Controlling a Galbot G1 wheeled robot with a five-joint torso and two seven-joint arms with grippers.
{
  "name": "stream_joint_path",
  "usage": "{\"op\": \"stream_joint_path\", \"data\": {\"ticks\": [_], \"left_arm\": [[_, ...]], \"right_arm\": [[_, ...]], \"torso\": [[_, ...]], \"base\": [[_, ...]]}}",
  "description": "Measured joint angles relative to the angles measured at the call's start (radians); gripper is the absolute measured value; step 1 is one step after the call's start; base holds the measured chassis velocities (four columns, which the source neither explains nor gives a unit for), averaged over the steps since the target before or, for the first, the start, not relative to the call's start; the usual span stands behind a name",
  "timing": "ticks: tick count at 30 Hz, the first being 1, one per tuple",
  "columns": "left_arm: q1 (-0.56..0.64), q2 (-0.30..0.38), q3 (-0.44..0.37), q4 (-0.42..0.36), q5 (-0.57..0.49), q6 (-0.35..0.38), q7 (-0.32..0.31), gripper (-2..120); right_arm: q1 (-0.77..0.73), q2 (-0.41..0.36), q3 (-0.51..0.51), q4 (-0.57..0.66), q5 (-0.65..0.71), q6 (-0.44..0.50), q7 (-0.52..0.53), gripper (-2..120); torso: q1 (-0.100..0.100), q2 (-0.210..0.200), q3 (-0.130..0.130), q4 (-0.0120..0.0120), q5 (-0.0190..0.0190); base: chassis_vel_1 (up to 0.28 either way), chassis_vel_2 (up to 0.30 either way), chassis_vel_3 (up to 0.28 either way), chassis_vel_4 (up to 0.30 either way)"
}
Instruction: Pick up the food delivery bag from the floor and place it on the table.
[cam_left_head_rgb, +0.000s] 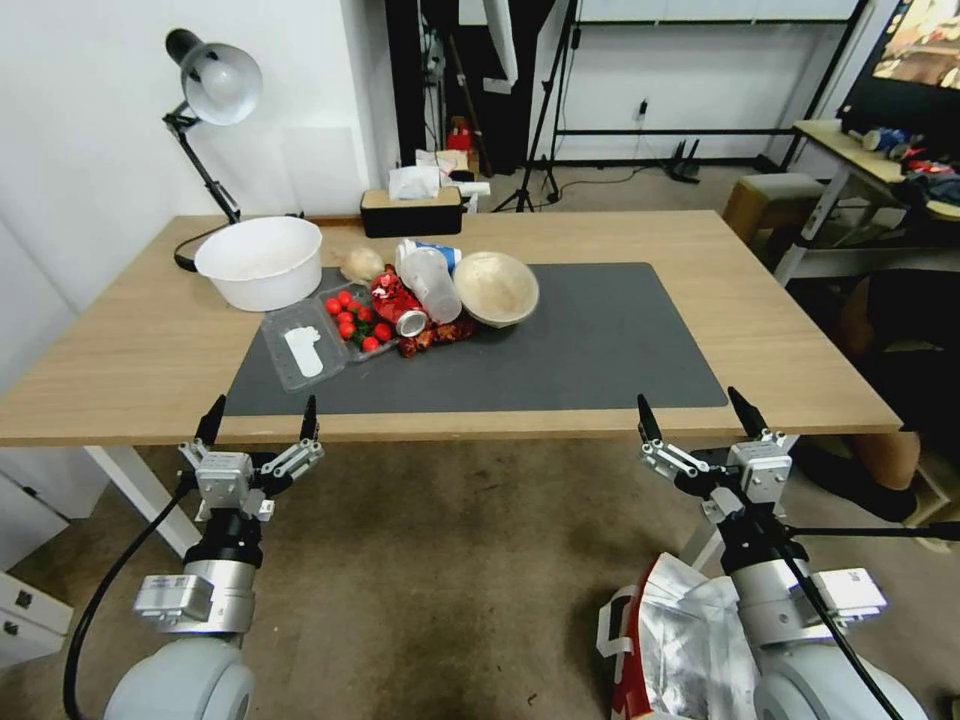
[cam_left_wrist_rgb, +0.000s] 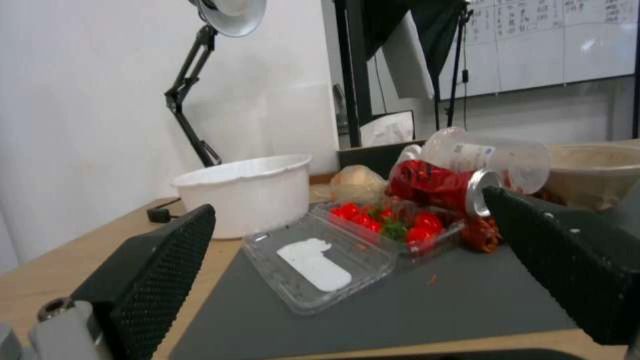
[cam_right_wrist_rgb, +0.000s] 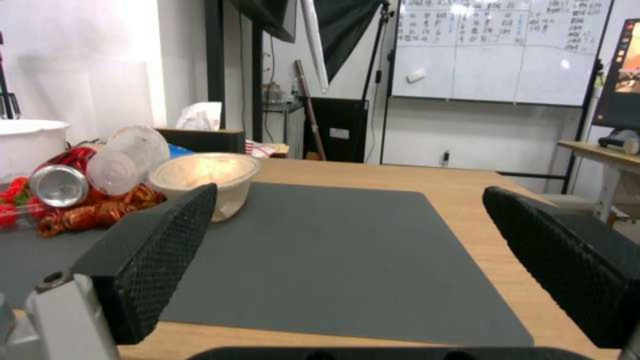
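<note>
The bag (cam_left_head_rgb: 668, 635) sits on the floor (cam_left_head_rgb: 450, 570) beneath the table's (cam_left_head_rgb: 130, 350) near edge, pressed against the right arm, its white paper and silver foil lining crumpled open and a white strap handle hanging at its side. Above it, the right gripper (cam_left_head_rgb: 697, 415) is raised at the table's front edge with its black fingers (cam_right_wrist_rgb: 147, 260) spread wide and nothing between them. The left gripper (cam_left_head_rgb: 260, 418) hangs at the same edge farther along, likewise spread and empty. On the table, a dark mat (cam_left_head_rgb: 560, 350) carries a heap of litter: a clear tray (cam_left_head_rgb: 325, 335) of red tomatoes, a crushed can (cam_left_head_rgb: 405, 312), a plastic cup (cam_left_head_rgb: 430, 280) on its side and a tan bowl (cam_left_head_rgb: 497, 288). A white bowl (cam_left_head_rgb: 260, 262) stands just off the mat, near a desk lamp (cam_left_head_rgb: 210, 90).
</note>
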Motion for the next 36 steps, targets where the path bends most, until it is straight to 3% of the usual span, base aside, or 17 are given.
{"op": "stream_joint_path", "data": {"ticks": [36], "left_arm": [[0.037,-0.003,0.018,-0.008,0.033,-0.016,-0.004,100]], "right_arm": [[0.009,0.015,0.003,-0.009,0.013,0.042,-0.002,100]], "torso": [[-0.075,-0.173,-0.098,-0.0001,0.0000]], "base": [[0.000,0.000,0.000,0.000]]}}
